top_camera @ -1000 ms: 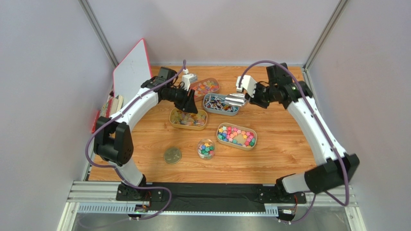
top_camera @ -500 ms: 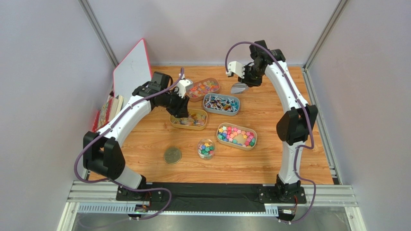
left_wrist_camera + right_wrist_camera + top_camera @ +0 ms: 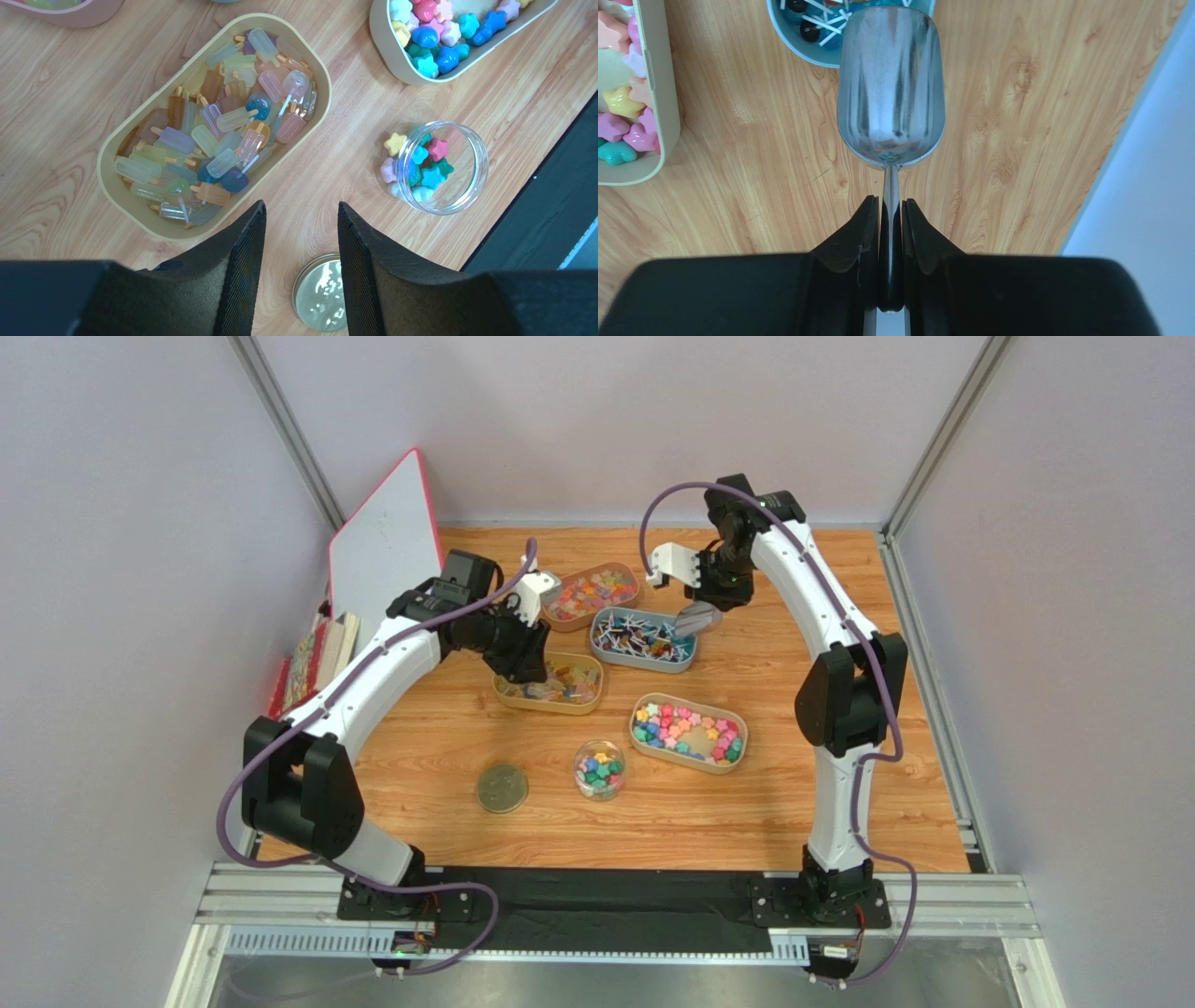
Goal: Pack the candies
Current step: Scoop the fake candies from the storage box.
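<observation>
Pale popsicle-shaped candies (image 3: 217,126) fill a tan oval tray just ahead of my left gripper (image 3: 300,210), which hangs open and empty above the wood. Bright star candies (image 3: 687,731) lie in another tan tray, and some sit in the clear jar (image 3: 434,166). My right gripper (image 3: 890,204) is shut on the handle of a metal scoop (image 3: 890,84). The empty scoop bowl (image 3: 694,622) sits at the right end of the blue-grey tray of lollipops. Red-orange candies (image 3: 595,591) fill the back tray.
The jar's metal lid (image 3: 502,788) lies on the table left of the jar (image 3: 599,769). A white board with a red edge (image 3: 382,553) leans at the back left, with boxes (image 3: 320,651) beside it. A black strip runs along the near table edge.
The right arm folded back and upright. The scoop went from over the blue-grey tray toward the back, then returned to its right end. The left gripper shifted slightly left over the popsicle tray.
</observation>
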Controlling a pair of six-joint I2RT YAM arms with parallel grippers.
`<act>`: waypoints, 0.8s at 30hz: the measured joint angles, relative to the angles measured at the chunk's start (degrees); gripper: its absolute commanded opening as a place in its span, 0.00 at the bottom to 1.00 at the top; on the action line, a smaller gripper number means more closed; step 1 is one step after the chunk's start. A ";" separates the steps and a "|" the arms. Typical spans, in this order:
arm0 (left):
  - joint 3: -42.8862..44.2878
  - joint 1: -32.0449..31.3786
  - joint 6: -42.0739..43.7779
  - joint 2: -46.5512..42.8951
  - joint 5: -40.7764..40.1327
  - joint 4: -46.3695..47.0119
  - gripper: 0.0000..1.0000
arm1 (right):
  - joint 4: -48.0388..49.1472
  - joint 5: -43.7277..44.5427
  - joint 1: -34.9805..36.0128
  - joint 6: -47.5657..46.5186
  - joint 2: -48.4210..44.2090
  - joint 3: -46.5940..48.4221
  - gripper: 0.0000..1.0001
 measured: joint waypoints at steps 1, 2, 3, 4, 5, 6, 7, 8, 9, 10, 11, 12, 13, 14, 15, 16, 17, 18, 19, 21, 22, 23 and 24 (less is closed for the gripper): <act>-0.13 0.00 0.00 0.00 0.04 0.31 0.49 | -0.07 0.61 0.35 0.13 0.00 -0.72 0.00; -0.20 0.00 0.00 0.00 0.07 0.55 0.49 | -0.07 1.38 0.66 0.28 0.00 -1.38 0.00; -0.26 0.00 0.00 0.00 0.07 0.79 0.49 | -0.02 1.99 0.87 0.46 0.00 -1.92 0.00; -0.44 0.00 0.00 0.00 0.09 1.09 0.49 | -0.07 2.84 1.18 0.66 0.00 -2.60 0.00; -0.70 0.00 0.00 -0.04 0.13 1.38 0.49 | -0.11 3.58 1.40 0.90 0.00 -2.99 0.00; -1.01 0.00 0.00 -0.07 0.17 1.66 0.49 | -0.17 4.37 1.66 1.07 0.02 -3.06 0.00; -1.36 0.00 -0.02 -0.09 0.24 1.90 0.49 | -0.11 5.29 1.90 1.36 0.02 -3.06 0.00; -1.70 0.00 -0.02 -0.17 0.24 2.12 0.49 | -0.07 5.95 2.05 1.57 0.02 -3.06 0.00; -2.10 0.00 -0.02 -0.28 0.24 2.34 0.49 | -0.04 6.80 2.27 1.86 0.02 -3.06 0.00; -2.43 0.00 0.00 -0.44 0.24 2.51 0.49 | -0.02 7.63 2.45 2.14 0.07 -3.06 0.00; -2.93 0.00 -0.02 -0.68 0.24 2.91 0.49 | -0.04 8.41 2.62 2.60 0.26 -3.06 0.00; -3.34 0.00 -0.02 -0.96 0.24 3.15 0.49 | -0.02 9.35 2.86 3.13 0.44 -3.04 0.00; -4.02 0.00 -0.02 -1.60 0.26 3.52 0.50 | 0.09 11.34 3.45 4.42 1.62 -2.62 0.00; -4.02 0.00 -0.02 -1.60 0.26 3.52 0.50 | 0.09 11.34 3.45 4.42 1.62 -2.62 0.00; -4.20 0.00 -0.02 -1.81 0.24 3.78 0.50 | -0.02 12.31 3.91 4.98 2.40 -2.25 0.00; -4.59 0.00 -0.02 -2.19 0.26 4.13 0.50 | 0.04 12.96 4.17 5.38 3.08 -1.97 0.00; -5.03 0.00 -0.02 -2.62 0.26 4.24 0.50 | 0.11 13.92 4.57 5.77 4.11 -1.51 0.00; -5.40 0.00 0.00 -3.02 0.26 4.24 0.50 | 0.24 14.49 4.90 6.08 4.96 -1.25 0.00; -5.95 0.00 0.00 -3.58 0.26 4.33 0.50 | 0.24 15.04 5.25 6.40 5.79 -0.96 0.00; -6.86 -0.02 0.00 -4.59 0.26 4.35 0.50 | 0.22 16.04 5.95 6.88 7.02 -0.39 0.00; -7.32 -0.02 -0.02 -5.03 0.26 4.50 0.50 | 0.22 16.44 6.21 6.93 7.43 -0.24 0.00; -7.63 -0.02 -0.04 -5.29 0.26 4.63 0.50 | 0.07 16.87 6.56 7.02 7.82 0.22 0.00; -7.89 -0.04 -0.07 -5.46 0.26 4.72 0.50 | 0.04 17.00 6.78 7.02 8.07 0.52 0.00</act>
